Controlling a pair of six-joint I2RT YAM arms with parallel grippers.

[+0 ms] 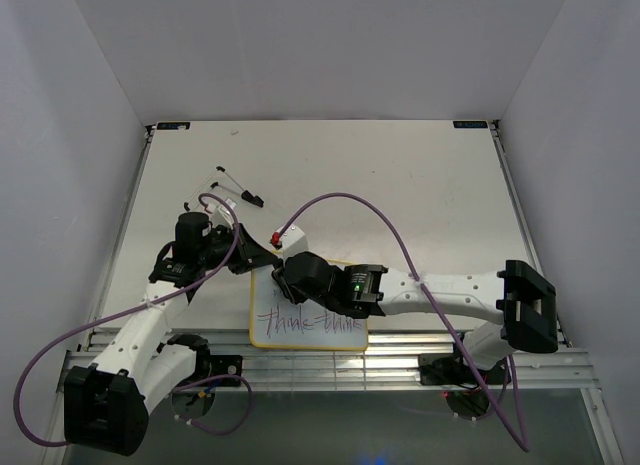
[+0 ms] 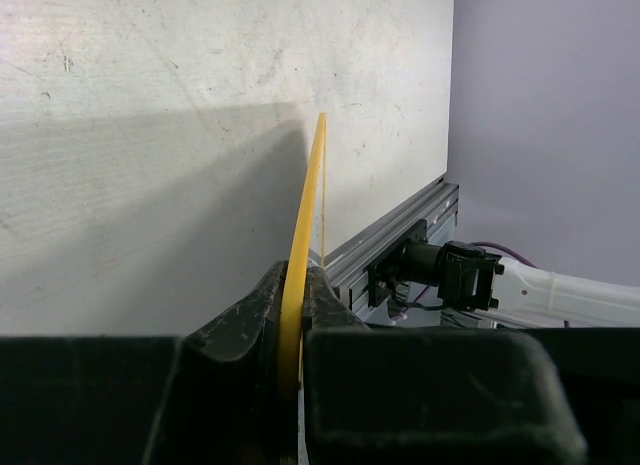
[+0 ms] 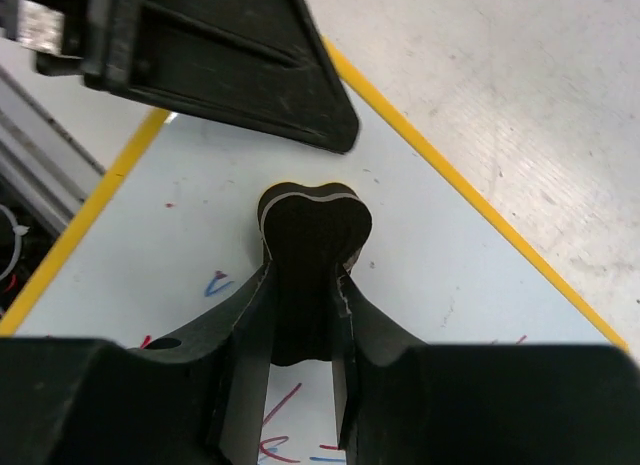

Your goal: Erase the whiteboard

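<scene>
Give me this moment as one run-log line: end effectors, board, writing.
left end effector: shut on whiteboard edge | right end effector: shut on eraser above whiteboard | writing: present, near edge

The counter (image 1: 400, 185) is a white, scuffed slab with a metal rail (image 1: 330, 357) along its near edge. The whiteboard (image 1: 310, 325) is held up off it near that rail, under my right hand (image 1: 288, 277) and in my left hand (image 1: 250, 259), with red-purple writing facing up. Just beyond my left hand lies a thin-legged stand with black ends, apart from the board.
</scene>
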